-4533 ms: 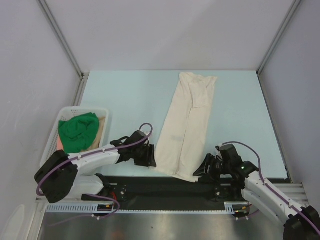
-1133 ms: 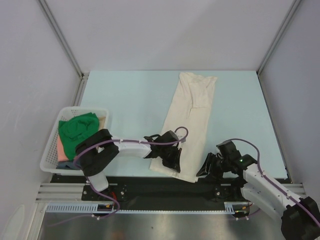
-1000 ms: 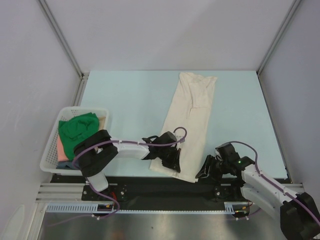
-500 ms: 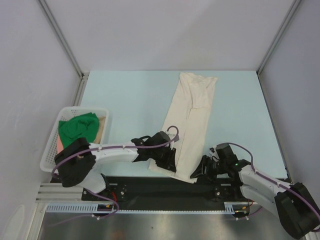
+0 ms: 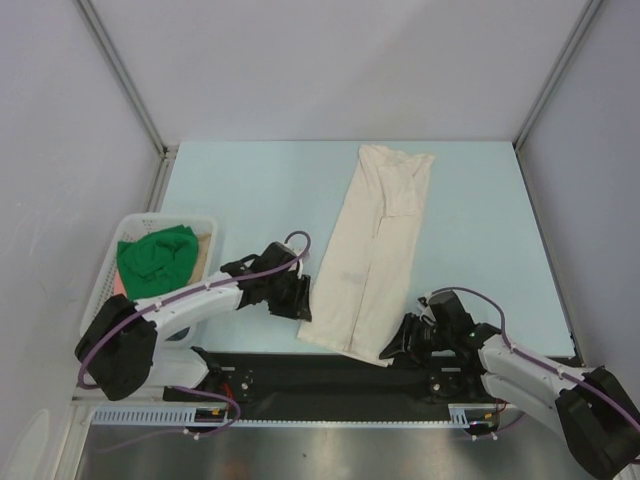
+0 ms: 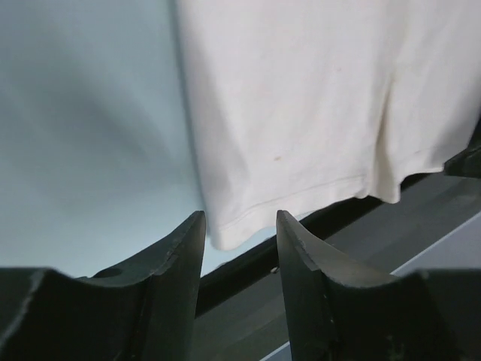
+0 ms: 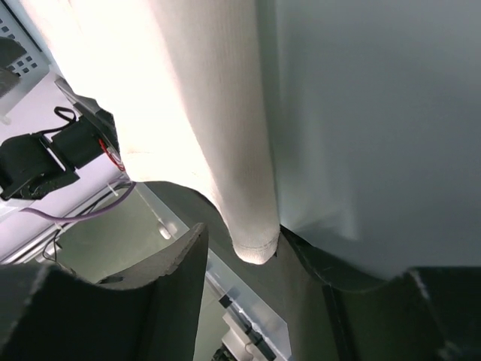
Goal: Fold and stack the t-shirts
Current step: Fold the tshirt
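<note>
Lying folded lengthwise into a long strip, the cream t-shirt (image 5: 375, 250) runs from the far right-centre of the pale blue table (image 5: 240, 190) down to its near edge, where the hem reaches the black strip (image 5: 330, 375) in front of the arm bases. A second ago the left gripper (image 5: 300, 300) was open over the shirt's near left part; it has since drawn back to the left, and it now hovers just beside the shirt's near left corner over bare table. Seen from the left wrist, its fingers (image 6: 180, 248) stand parted with nothing between the pads, the hem corner showing just beyond the tips. The right gripper (image 5: 392, 345) has crept leftward over the same second to the shirt's near right corner. From the right wrist, its fingers (image 7: 188, 256) are spread, less widely than a second ago, and the rounded corner of the folded edge lies between them; daylight shows beside the cloth on one side, so it is not pinched. The shirt itself has barely shifted. Well to the left, a white lattice basket (image 5: 110, 270) holds a bright green t-shirt (image 5: 155, 262) on top, with a sliver of salmon pink cloth (image 5: 121, 287) under it.
</note>
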Available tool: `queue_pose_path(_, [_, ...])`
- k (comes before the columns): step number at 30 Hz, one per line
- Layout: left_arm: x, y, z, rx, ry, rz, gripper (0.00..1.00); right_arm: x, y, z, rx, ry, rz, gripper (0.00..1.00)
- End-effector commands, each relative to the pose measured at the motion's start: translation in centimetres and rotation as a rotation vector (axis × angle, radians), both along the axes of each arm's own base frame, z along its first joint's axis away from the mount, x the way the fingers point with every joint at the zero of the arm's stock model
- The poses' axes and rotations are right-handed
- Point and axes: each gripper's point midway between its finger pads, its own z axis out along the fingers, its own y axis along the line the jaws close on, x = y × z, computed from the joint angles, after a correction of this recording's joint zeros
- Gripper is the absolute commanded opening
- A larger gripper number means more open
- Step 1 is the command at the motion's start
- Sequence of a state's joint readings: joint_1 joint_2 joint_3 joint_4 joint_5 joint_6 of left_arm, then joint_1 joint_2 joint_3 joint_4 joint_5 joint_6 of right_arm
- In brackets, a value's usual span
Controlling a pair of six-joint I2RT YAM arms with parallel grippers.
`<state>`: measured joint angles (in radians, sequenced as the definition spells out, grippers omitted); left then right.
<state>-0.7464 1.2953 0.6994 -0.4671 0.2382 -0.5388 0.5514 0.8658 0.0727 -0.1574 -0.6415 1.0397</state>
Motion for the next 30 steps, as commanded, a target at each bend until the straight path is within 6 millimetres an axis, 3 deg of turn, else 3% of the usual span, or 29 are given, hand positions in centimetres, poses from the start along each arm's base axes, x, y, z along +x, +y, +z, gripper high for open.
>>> queue_pose_path(1, [0.2,1.0,0.0,0.027,-0.009,-0.017,0.49,-1.0,-1.5,-2.5,-0.090,0.046,-0.051,0.47])
queue_pose_path(12, [-1.1,2.4,-3.8,0.074,0.123,0.068,0.52,-0.9,-1.5,-2.1,-0.067,0.027,-0.069,0.45])
queue_pose_path(14, [-1.8,2.0,-4.4,0.046,0.160,0.058,0.47,-1.5,-1.8,-2.9,-0.080,0.052,-0.071,0.45])
queue_pose_path(21, [-3.5,1.4,-5.5,-0.017,0.238,0.062,0.35,-1.6,-1.8,-3.0,-0.089,0.052,-0.057,0.43])
queue_pose_path(24, [-3.7,1.7,-5.8,0.004,0.256,0.066,0.22,-1.5,-1.9,-3.1,-0.086,0.048,-0.068,0.40])
queue_pose_path(27, [-3.5,1.6,-5.7,0.011,0.251,0.067,0.09,-1.1,-1.6,-2.9,-0.067,0.041,-0.077,0.29])
queue_pose_path(28, [-3.4,1.6,-5.5,0.011,0.248,0.069,0.01,-1.0,-1.4,-2.7,-0.062,0.035,-0.077,0.18])
queue_pose_path(30, [-2.8,1.2,-4.4,-0.005,0.228,0.071,0.00,-0.2,-1.0,-2.0,-0.046,0.008,-0.086,0.00])
